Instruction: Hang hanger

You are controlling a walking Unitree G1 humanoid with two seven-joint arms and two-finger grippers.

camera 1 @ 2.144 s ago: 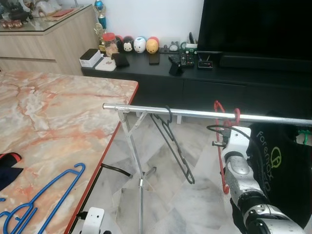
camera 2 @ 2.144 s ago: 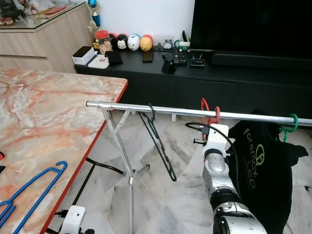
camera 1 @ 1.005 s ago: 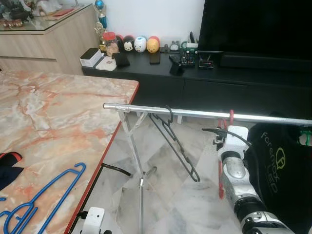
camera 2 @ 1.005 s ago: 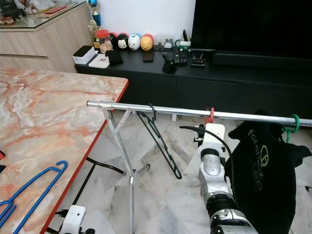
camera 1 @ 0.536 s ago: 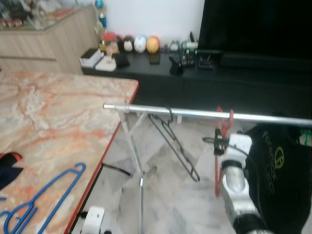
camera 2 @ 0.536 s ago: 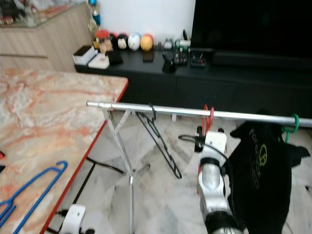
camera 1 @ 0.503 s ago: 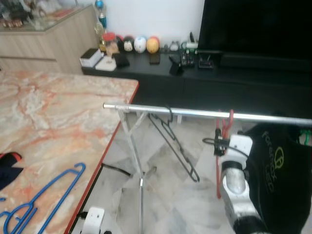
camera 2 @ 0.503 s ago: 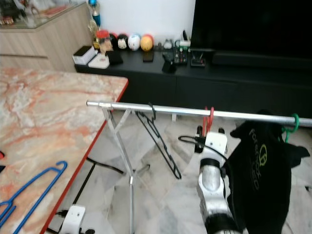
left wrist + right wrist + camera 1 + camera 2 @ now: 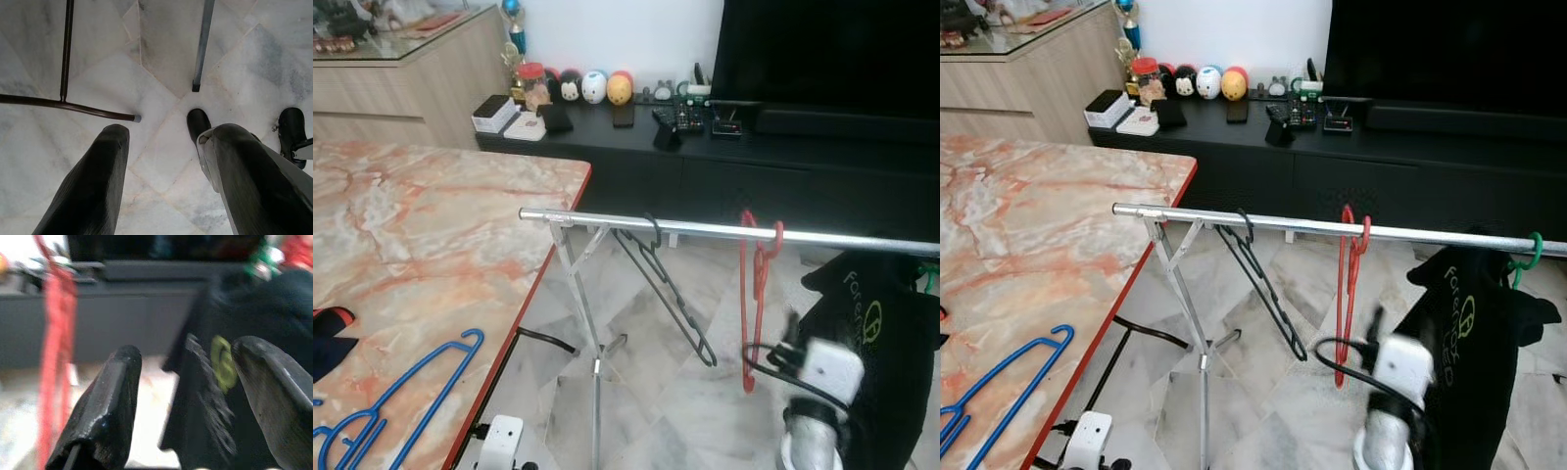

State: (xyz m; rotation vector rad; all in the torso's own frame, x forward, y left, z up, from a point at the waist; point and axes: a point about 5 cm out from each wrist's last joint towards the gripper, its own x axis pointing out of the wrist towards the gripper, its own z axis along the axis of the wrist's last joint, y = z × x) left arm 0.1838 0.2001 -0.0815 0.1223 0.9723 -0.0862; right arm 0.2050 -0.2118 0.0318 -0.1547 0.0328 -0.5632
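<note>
A red hanger [image 9: 751, 294] is seen hooked over the silver rail [image 9: 705, 229] of a clothes rack, hanging free between a black hanger [image 9: 668, 299] nearer the rail's left end and a black garment [image 9: 881, 333] near its right end; the garment is carried on a green hook [image 9: 1528, 250]; the right tool [image 9: 188, 396] is held below the rail, just beside the garment, with its two black fingers [image 9: 105, 406] spread apart and nothing between them, the red hanger being apart from it; the right arm's silver wrist [image 9: 818, 377] is seen low, near the lower end of the red hanger; the left tool [image 9: 166, 181] is pointed down at the marble floor [image 9: 161, 63], its fingers released and holding nothing, with a rack leg [image 9: 203, 44] beyond it; a blue hanger [image 9: 401, 392] is laid near the front edge of the marble surface [image 9: 421, 235]; a black cabinet [image 9: 705, 147] with small figures [image 9: 592, 88] is set along the wall.
</note>
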